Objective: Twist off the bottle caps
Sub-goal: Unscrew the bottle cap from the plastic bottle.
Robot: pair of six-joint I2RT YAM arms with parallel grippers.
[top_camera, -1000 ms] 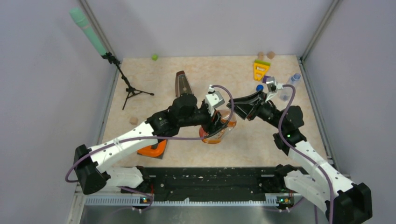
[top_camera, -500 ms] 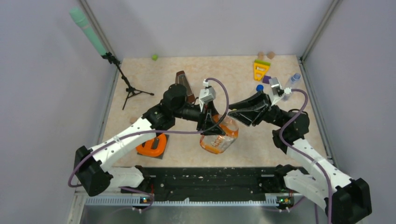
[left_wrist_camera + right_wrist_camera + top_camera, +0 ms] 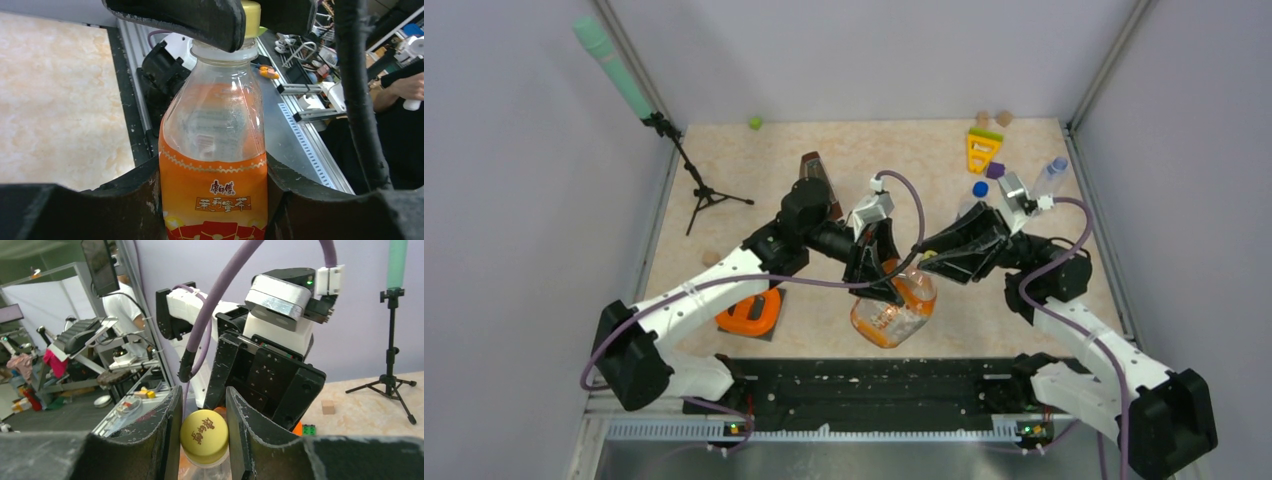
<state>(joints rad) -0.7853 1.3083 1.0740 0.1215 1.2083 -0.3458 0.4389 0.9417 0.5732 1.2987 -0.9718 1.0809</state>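
Bottle (image 3: 892, 312) shifted nearer, L gripper (image 3: 881, 277) holds it, R gripper (image 3: 927, 258) pinches yellow cap (image 3: 204, 436)

The squat clear plastic bottle with an orange label (image 3: 892, 308) is held tilted over the front middle of the tabletop. The left gripper (image 3: 884, 285) clamps it at the label. Its round yellow screw cap (image 3: 204, 436) sits on the neck, pinched between the jaws of the right gripper (image 3: 924, 262). A small blue cap (image 3: 980, 188) sits on a clear plastic bottle at far right, near a slim clear plastic bottle (image 3: 1051, 176) by the right edge.
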